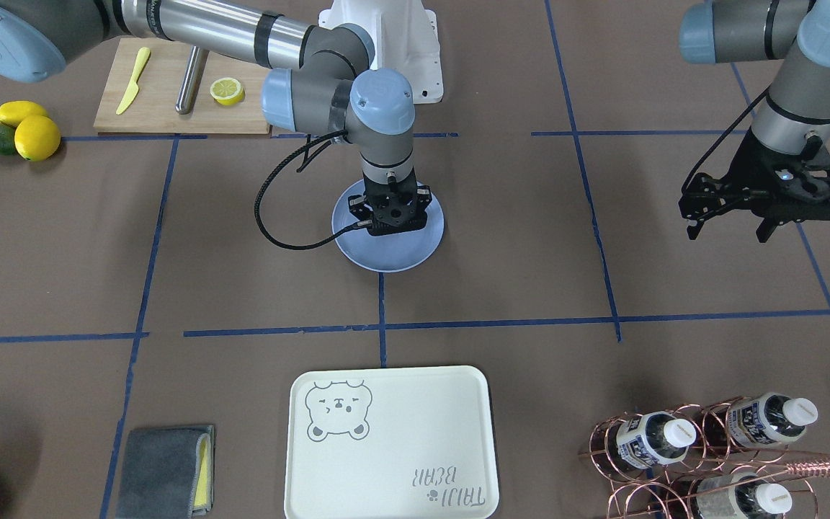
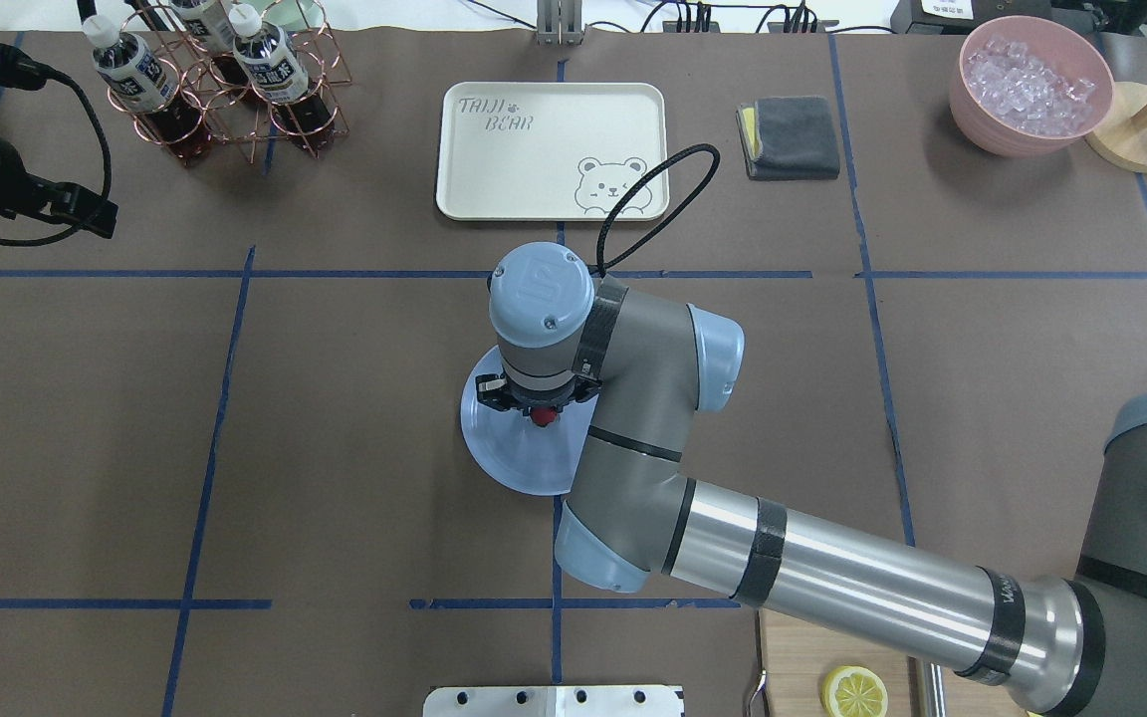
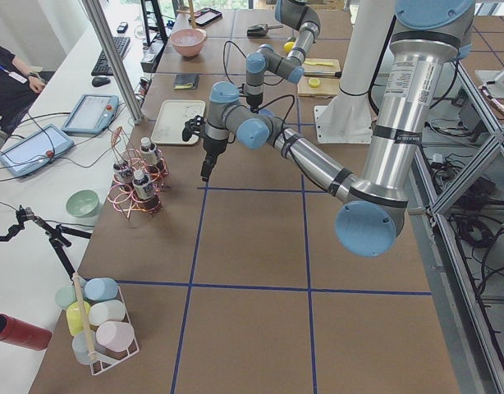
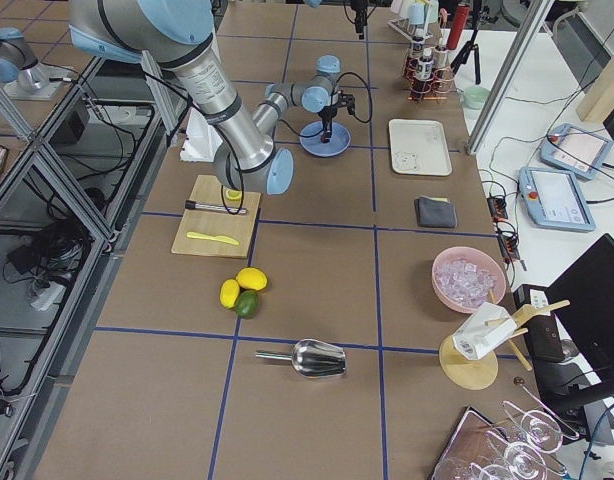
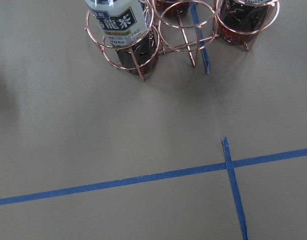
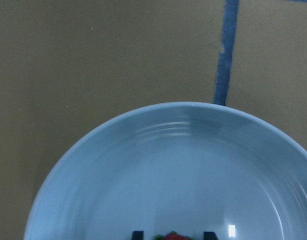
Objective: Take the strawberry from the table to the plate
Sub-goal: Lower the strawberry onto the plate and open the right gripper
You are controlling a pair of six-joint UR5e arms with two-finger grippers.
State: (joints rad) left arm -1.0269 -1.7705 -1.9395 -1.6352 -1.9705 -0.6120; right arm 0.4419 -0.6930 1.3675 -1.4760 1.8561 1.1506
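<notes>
R end effector (image 2: 535,406) was around the strawberry (image 6: 172,236), berry straight under wrist, just over plate (image 2: 509,463) centre. L end effector (image 1: 727,232) hung wide, well off plate.

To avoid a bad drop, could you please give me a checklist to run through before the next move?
1. Strawberry above plate: ok.
2. Strawberry between the right tool tips: ok.
3. Strawberry touching plate: cannot tell.
4. Right tool gripping or already released: cannot tell.
5. Left tool well away from plate: ok.
</notes>
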